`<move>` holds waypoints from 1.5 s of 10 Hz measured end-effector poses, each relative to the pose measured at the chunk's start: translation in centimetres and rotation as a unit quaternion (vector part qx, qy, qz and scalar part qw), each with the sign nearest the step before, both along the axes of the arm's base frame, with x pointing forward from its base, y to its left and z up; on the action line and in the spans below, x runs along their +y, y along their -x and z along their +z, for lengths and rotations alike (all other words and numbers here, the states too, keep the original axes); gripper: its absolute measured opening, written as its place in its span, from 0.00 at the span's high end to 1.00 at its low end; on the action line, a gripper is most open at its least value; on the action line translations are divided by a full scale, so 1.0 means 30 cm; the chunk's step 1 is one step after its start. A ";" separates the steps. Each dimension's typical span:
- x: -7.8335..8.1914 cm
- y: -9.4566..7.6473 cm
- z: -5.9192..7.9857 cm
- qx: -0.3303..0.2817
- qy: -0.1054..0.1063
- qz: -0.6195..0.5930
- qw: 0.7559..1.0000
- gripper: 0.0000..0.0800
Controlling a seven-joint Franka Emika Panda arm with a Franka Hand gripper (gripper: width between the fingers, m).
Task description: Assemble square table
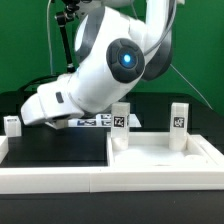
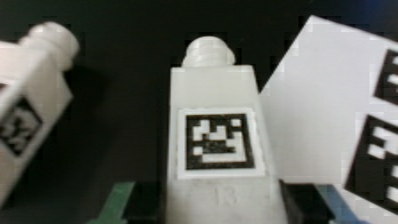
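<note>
In the wrist view a white leg point(image 2: 217, 120) with a rounded tip and a black-and-white tag sits between my fingers. My gripper point(image 2: 222, 198) is shut on it, with the dark pads point(image 2: 143, 200) pressed against its two sides. Another leg point(image 2: 36, 90) lies close beside it. On the held leg's other side is a white tagged part point(image 2: 347, 110); I cannot tell which part it is. In the exterior view the white tabletop point(image 1: 165, 152) lies at the right. Two legs point(image 1: 120, 116) point(image 1: 178, 113) stand upright on it. The arm point(image 1: 100, 70) hides my fingers there.
A small white leg point(image 1: 12, 123) lies at the exterior view's far left. The marker board point(image 1: 95, 122) lies flat behind the arm. A long white border bar point(image 1: 90, 182) runs along the front, and a black mat point(image 1: 55, 148) lies left of the tabletop.
</note>
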State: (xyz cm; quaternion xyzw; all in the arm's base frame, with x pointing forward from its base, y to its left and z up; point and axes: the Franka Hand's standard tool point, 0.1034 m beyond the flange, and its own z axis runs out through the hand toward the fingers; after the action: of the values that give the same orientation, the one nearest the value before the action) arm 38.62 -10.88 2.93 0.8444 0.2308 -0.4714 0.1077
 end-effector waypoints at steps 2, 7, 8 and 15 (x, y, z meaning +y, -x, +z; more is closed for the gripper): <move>0.000 -0.074 0.094 0.005 0.006 -0.012 1.000 0.64; -0.015 -0.156 0.152 -0.062 -0.013 -0.015 0.998 0.64; -0.018 -0.154 0.162 -0.078 -0.021 -0.016 0.997 0.64; -0.049 -0.296 0.248 -0.239 -0.084 0.002 0.967 0.64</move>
State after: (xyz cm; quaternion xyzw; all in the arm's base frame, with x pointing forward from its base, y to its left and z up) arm 47.49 -12.36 10.38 0.9381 0.2385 -0.2348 0.0892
